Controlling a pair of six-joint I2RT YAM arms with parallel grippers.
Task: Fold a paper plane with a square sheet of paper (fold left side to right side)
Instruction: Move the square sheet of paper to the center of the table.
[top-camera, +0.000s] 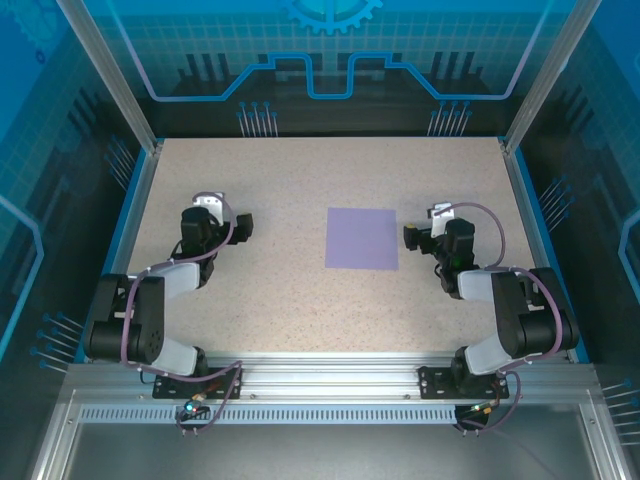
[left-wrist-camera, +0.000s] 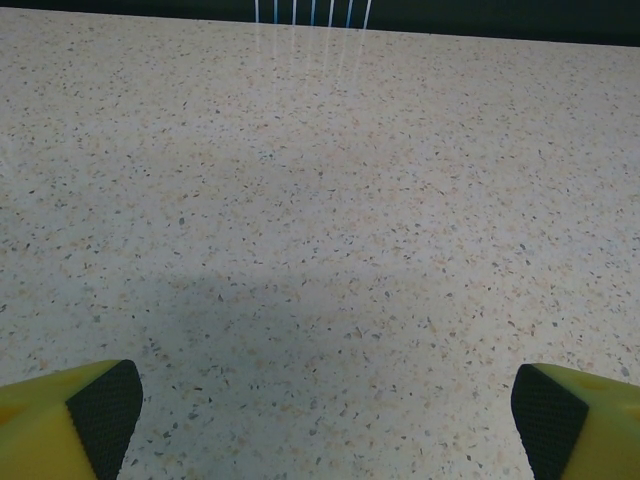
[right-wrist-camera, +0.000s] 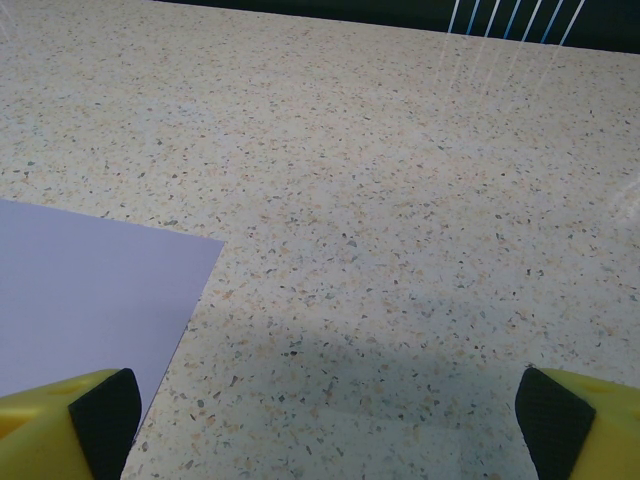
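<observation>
**Top external view**
1. The square sheet of paper (top-camera: 362, 238) lies flat and unfolded on the tabletop (top-camera: 300, 170), right of centre.
2. The right pincer (top-camera: 438, 228) stands just beside the sheet's right edge. The left pincer (top-camera: 218, 215) is well apart from the sheet, on the left side.
3. From above, the fingertips of both pincers are hard to make out against the dark wrist housings and cables.
4. The 2 arm bases sit on a metal rail (top-camera: 330, 375) at the near edge.
5. A gear-shaped graphic (top-camera: 332, 12) on the rear panel is cut off by the upper frame edge.

**Left wrist view**
1. The left pincer (left-wrist-camera: 325, 418) is released, with its jaws spread wide and nothing between them.
2. Only the tips of the 2 fingers (left-wrist-camera: 100, 415) are visible, at the lower corners. The rest is cut off by the frame.
3. The speckled tabletop (left-wrist-camera: 320, 200) lies ahead, partly in shadow.

**Right wrist view**
1. The right pincer (right-wrist-camera: 320, 420) is released, with its jaws spread wide and grasping nothing.
2. The sheet (right-wrist-camera: 90, 300) enters at lower left, showing 1 corner. The remainder is cut off by the left and lower frame edges.
3. The black pad (right-wrist-camera: 100, 420) of 1 finger covers part of the sheet's edge. There is no contact between pad and sheet.
</observation>
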